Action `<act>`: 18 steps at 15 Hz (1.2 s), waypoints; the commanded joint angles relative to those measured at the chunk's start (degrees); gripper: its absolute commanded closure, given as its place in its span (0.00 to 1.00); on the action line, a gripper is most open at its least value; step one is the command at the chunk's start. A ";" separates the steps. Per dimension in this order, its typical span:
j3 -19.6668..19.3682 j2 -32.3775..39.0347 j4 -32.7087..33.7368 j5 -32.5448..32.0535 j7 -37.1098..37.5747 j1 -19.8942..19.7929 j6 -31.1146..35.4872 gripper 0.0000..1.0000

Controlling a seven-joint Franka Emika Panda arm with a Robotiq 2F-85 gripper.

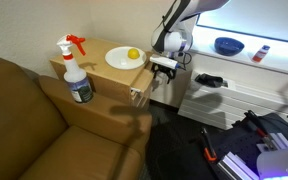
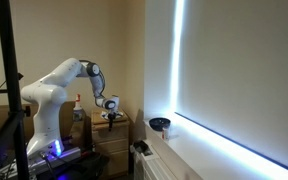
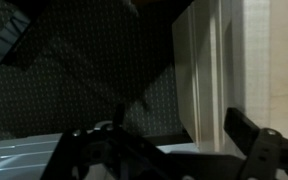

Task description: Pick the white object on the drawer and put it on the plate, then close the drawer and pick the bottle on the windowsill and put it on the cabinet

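Note:
A white plate lies on the wooden cabinet and holds a small bright yellow object. The drawer front faces the gripper and looks slightly ajar. My gripper hangs just beside the cabinet's upper edge at drawer height, open and empty; it also shows in an exterior view. In the wrist view the two fingers stand wide apart, with the pale wooden cabinet side ahead. A small bottle stands on the windowsill.
A spray bottle with a red trigger stands on the couch's armrest. A brown couch adjoins the cabinet. A blue bowl sits on the windowsill, and a black item on the white ledge below.

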 commanded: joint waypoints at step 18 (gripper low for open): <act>-9.48 -36.53 -26.52 -30.13 -1.32 2.80 -13.34 0.00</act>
